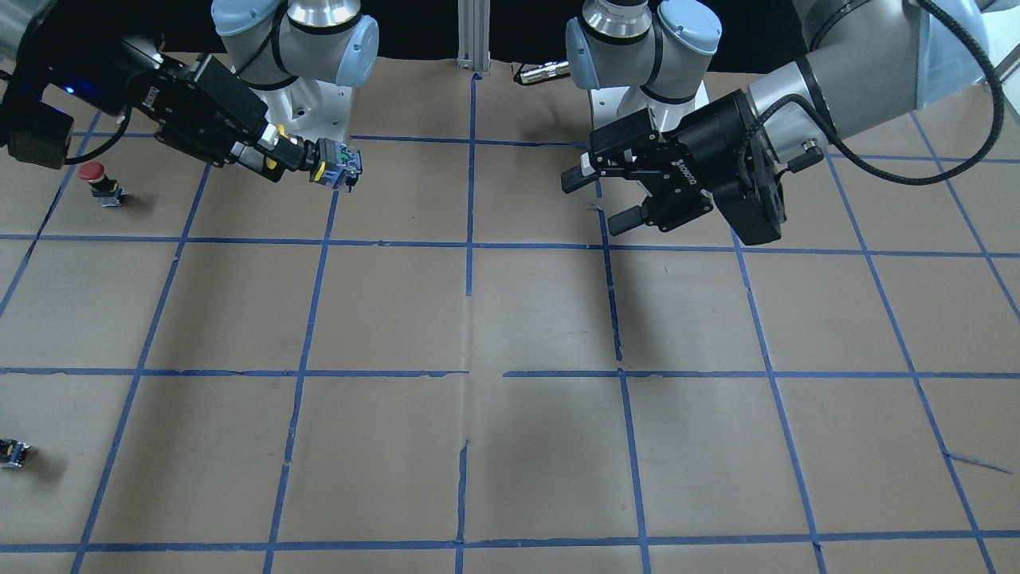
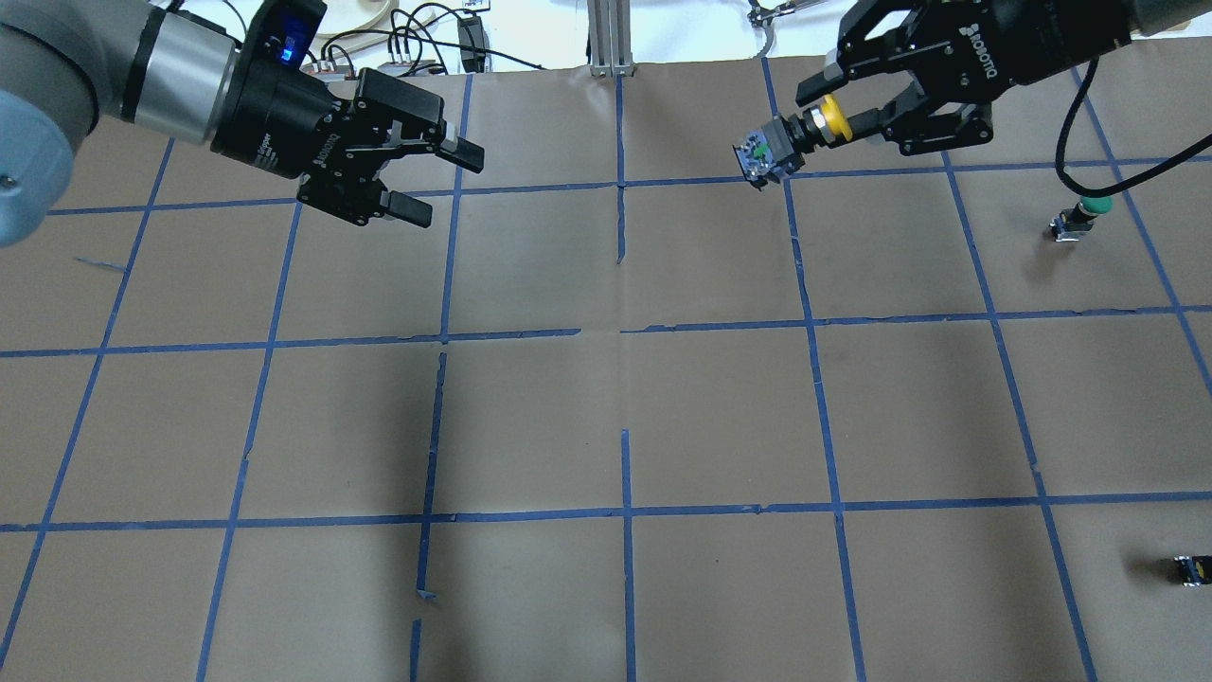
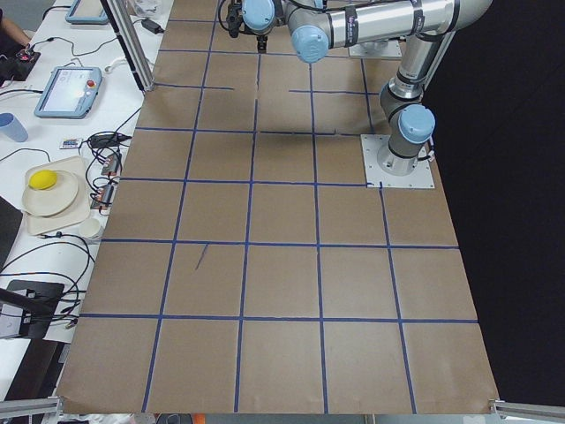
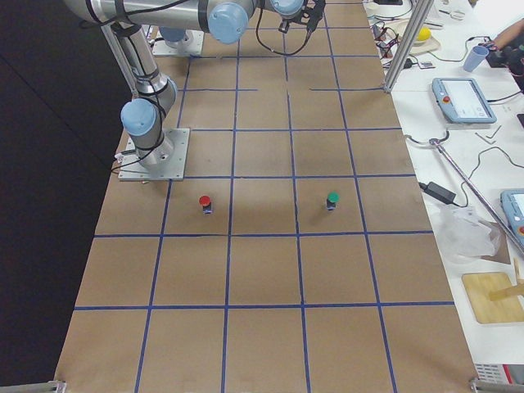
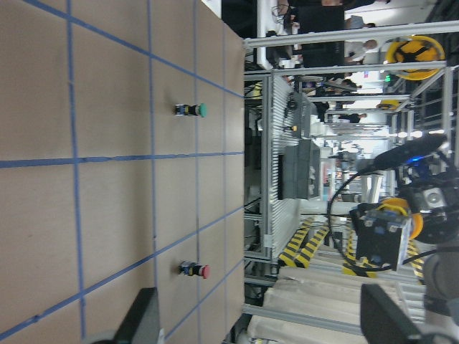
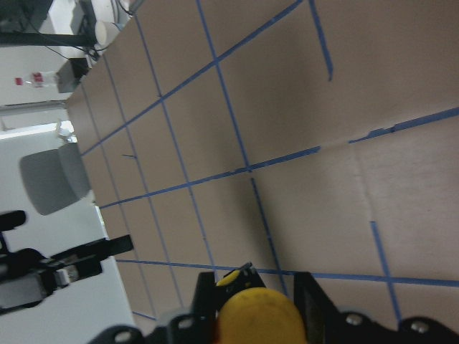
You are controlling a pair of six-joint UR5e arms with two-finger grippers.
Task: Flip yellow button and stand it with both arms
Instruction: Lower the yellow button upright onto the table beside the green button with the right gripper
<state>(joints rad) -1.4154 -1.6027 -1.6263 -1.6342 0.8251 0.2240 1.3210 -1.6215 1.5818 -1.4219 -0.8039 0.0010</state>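
Handover seems just done: the yellow button (image 2: 793, 142) is clamped at its cap by the right gripper (image 2: 831, 112), aloft over the far right; its long axis is aimed leftward at the left gripper (image 2: 442, 186), spread wide, well apart.

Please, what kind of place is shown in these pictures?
Most likely a robotics laboratory or test cell: a paper-covered table marked with a blue tape grid, a teach pendant on the side bench, and aluminium framing.
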